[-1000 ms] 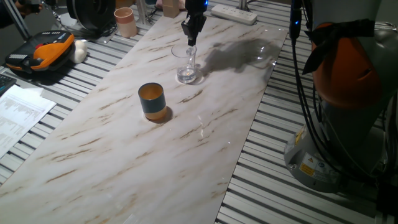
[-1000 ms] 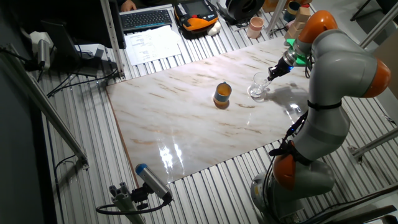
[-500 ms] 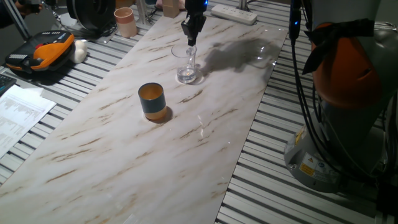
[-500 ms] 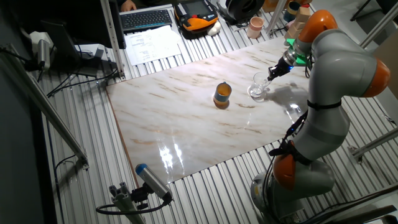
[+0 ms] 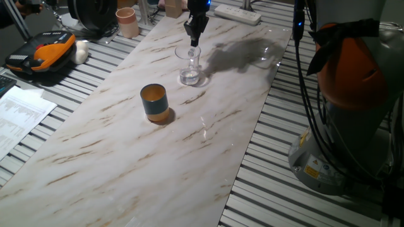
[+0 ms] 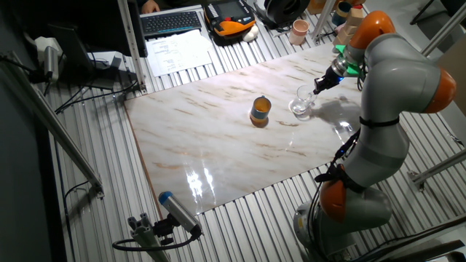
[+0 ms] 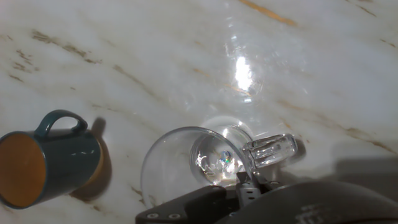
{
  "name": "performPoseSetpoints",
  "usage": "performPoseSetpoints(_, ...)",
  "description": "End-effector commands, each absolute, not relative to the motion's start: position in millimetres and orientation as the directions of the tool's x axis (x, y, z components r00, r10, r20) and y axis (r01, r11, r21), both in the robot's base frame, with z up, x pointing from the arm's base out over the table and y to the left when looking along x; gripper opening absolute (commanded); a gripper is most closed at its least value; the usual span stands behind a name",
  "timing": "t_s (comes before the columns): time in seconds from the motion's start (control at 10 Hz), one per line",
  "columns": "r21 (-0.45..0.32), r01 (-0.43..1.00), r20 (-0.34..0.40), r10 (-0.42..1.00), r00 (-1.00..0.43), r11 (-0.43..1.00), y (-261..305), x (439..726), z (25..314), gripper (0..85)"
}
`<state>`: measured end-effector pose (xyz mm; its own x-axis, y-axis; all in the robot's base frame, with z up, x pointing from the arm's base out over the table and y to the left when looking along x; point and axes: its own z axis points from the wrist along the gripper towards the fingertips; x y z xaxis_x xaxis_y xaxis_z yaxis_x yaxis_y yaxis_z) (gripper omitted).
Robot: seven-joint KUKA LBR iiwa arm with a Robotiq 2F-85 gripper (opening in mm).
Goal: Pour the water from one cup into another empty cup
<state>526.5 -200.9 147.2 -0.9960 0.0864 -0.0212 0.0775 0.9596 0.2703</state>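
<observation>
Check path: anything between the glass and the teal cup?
Nothing visible. Only bare marble tabletop lies between the glass cup and the teal cup. The gripper is already at the glass rim.

a glossy marble-patterned tabletop [image 5: 126, 145] lies over a ribbed metal bench [image 5: 278, 183].

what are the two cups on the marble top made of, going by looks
The clear cup looks like glass: see-through, with bright glints and a thick base. The teal cup looks like glazed ceramic, possibly enamel: opaque, dark teal outside, orange inside, with a slight sheen.
</observation>
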Motion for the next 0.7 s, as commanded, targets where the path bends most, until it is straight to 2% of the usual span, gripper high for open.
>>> performPoseSetpoints(0.0,0.270,0.081,-0.021,0.090,-0.996,0.960,-201,527,149,0.0)
performPoseSetpoints(0.3,0.262,0.096,-0.010,0.102,-0.995,0.960,-200,527,158,0.0)
performPoseSetpoints(0.6,0.219,0.099,-0.014,0.105,-0.994,0.971,-197,528,173,0.0)
